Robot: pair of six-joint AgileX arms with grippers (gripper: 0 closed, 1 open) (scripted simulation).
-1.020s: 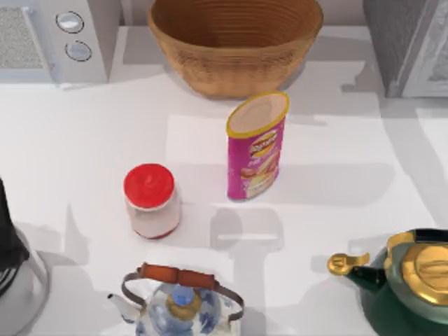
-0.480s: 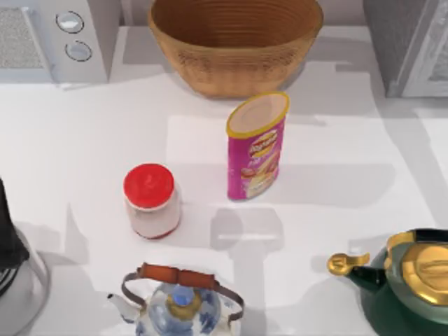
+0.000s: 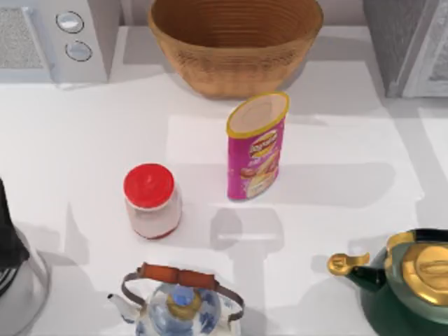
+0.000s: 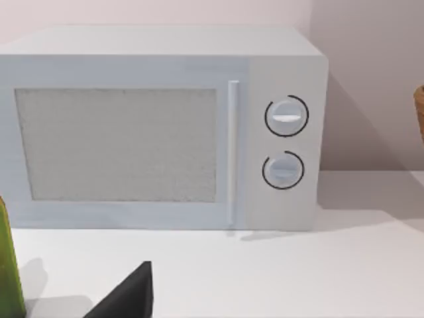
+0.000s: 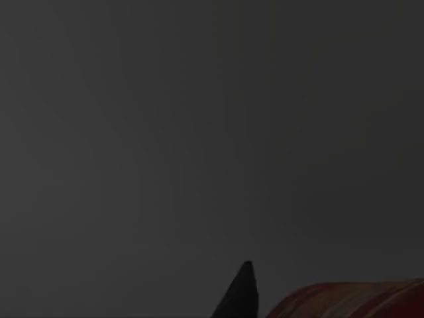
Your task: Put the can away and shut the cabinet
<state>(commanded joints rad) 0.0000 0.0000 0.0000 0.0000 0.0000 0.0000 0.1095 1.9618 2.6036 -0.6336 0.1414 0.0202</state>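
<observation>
Pink can (image 3: 256, 148) upright mid-table, just in front of wicker basket (image 3: 234, 42), untouched. Cabinet (image 3: 409, 45) at far right. Nothing stowed or shut yet. Claw states: cannot tell. Right wrist view dark.

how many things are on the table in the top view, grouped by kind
Kettles: 2, a blue-and-white kettle and a green-and-gold kettle
Chip cans: 1, the pink can
Jars: 1, the red-lidded jar
Baskets: 1, the wicker basket
Microwaves: 1, the microwave
Cabinets: 1, the grey cabinet
Total: 7
</observation>
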